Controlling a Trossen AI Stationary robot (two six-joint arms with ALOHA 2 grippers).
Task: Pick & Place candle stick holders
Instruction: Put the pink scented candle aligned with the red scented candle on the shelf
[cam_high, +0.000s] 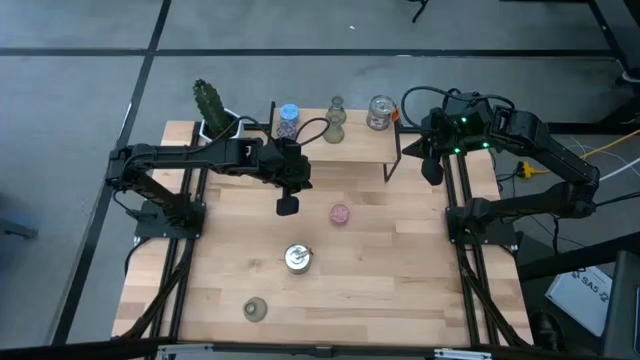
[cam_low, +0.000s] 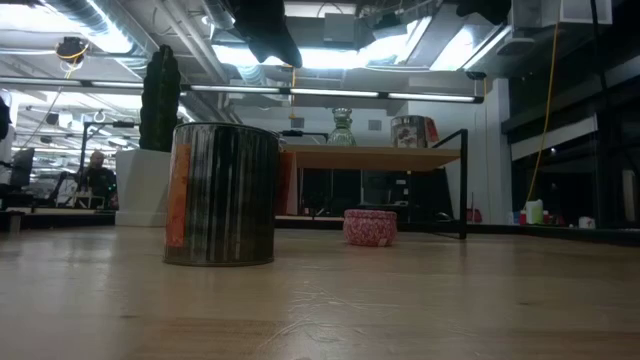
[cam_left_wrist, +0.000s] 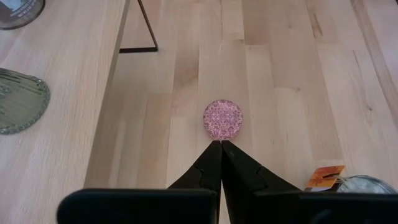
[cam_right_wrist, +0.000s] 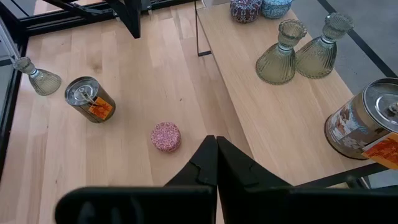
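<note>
Nearest the front edge of the light wooden surface (cam_high: 400, 300), an olive-green flared glass candle holder (cam_high: 256, 309) stands alone toward the left. A little farther in, at mid-width, stands a shiny silvery cup with an orange label (cam_high: 297, 258), untouched. Beyond it, slightly right, the small round pink speckled holder (cam_high: 340, 213) rests on the bare boards. The left hand (cam_high: 287, 206) hovers just left of the pink holder, above the boards and apart from it; its wrist view shows the fingers pressed together and carrying nothing, with the pink piece directly ahead of the tips. At the far edge, the raised wooden shelf (cam_high: 360, 150) already carries a blue round holder (cam_high: 289, 112), a dark speckled one (cam_right_wrist: 245, 9), two olive-green flared pieces (cam_right_wrist: 280, 53) and a second silvery cup (cam_high: 380, 112). The right hand (cam_high: 432, 170) waits beside the shelf's right end, fingers likewise closed and empty. Judgement: three pieces remain to be shelved, and the pink holder appears to be the one to take next. The next move calls for spreading the left fingers, descending squarely over the low round body, and closing on its sides.
</note>
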